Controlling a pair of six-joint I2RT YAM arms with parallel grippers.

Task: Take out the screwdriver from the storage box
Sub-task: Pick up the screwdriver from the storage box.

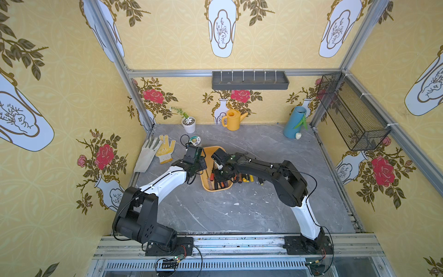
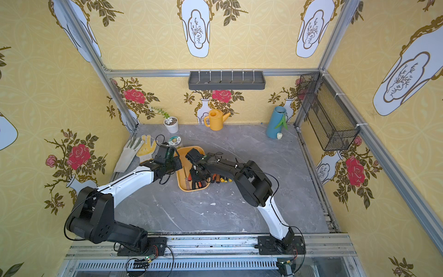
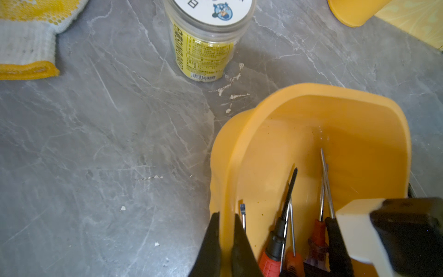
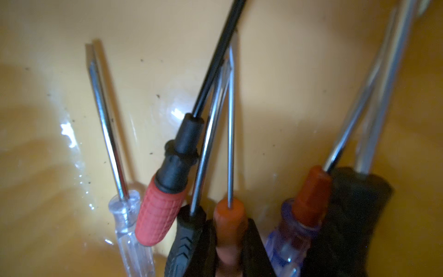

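**Extraction of one screwdriver from the storage box point(image 3: 311, 90).** The box sits on the grey table point(image 3: 96, 144), between the two arms in both top views. The left gripper point(image 3: 227, 215) is clamped across the box's side wall, anchoring it. The right gripper point(image 4: 231, 230) reaches inside and pinches the handle of the orange-handled screwdriver point(image 4: 229, 211). This tool lies in the box, wedged between a black-handled screwdriver point(image 4: 189, 230) and a purple-and-orange one point(image 4: 309, 199). Neighbouring shafts run close beside its own, so the lift is probably best taken slowly and straight upward, handle first, with a firm pinch — a sideways pull could drag the others along.
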